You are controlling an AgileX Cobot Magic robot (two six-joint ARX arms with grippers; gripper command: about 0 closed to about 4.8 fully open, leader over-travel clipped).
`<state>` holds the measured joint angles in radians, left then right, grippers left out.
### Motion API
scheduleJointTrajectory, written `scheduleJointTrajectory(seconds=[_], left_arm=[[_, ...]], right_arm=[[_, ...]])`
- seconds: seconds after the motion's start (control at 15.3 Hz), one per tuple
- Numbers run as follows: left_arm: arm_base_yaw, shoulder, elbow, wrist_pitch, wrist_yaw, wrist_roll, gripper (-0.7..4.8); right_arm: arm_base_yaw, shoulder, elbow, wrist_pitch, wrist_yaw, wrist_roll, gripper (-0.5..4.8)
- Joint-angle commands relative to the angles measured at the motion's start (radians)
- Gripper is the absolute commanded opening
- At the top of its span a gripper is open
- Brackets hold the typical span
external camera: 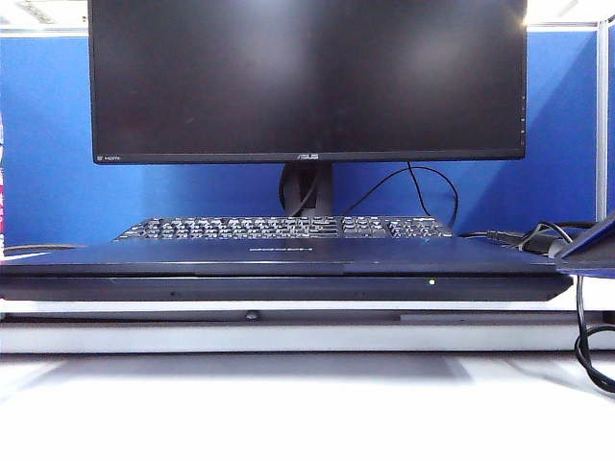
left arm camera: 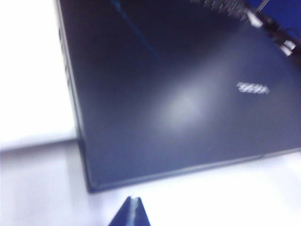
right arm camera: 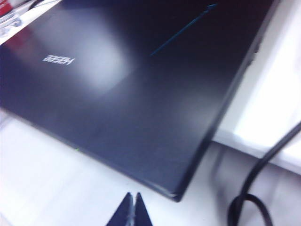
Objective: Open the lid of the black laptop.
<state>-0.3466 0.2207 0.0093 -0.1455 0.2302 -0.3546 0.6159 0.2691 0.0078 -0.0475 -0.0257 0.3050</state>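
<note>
Lying flat and fully closed, the lid (external camera: 288, 252) covers the black laptop (external camera: 288, 286), which sits across the middle of the white table (external camera: 288, 403) with its front edge toward you and one small green light on that edge. You have not begun the lift: no seam shows between lid and base in any view. Your left gripper (left arm camera: 135, 201) hangs above the table just off the laptop's front left corner, its fingertips pressed together into a single point and holding nothing. Your right gripper (right arm camera: 132, 197) mirrors it just off the front right corner, fingertips likewise together and empty. Only the right gripper appears in the exterior view, at its far right edge, so judge their height mainly from the wrist views, and both of those are blurred. As I read it, you are at the approach step. The next move calls for getting a fingertip under the lid's front lip, so you will likely need to bring one gripper in low along the front edge and catch the thin overhang, perhaps steadying the base with the other arm so it does not slide or tip. Mind the black cable (right arm camera: 256, 183) looping on the table beside the right corner. Behind the laptop stand a separate keyboard (external camera: 283, 228) and the ASUS monitor (external camera: 307, 77) before a blue partition (external camera: 48, 144); leave those alone.
</note>
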Motion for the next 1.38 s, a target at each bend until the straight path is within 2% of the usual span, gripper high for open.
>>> scheduleJointTrajectory(seconds=[0.07,0.52,1.38], left_arm=[[0.001,0.052,-0.002,-0.015,0.002,-0.020,-0.02],[0.002,0.094,0.000,0.084,-0.030,-0.032,-0.02],[0.002,0.095,-0.002,0.143,-0.081,-0.016,-0.01]], right_arm=[[-0.007,0.001,-0.004,0.015,0.001,-0.002,-0.05],[-0.006,0.031,-0.004,0.007,-0.021,0.017,-0.05],[-0.006,0.031,-0.004,-0.001,-0.017,0.051,-0.05]])
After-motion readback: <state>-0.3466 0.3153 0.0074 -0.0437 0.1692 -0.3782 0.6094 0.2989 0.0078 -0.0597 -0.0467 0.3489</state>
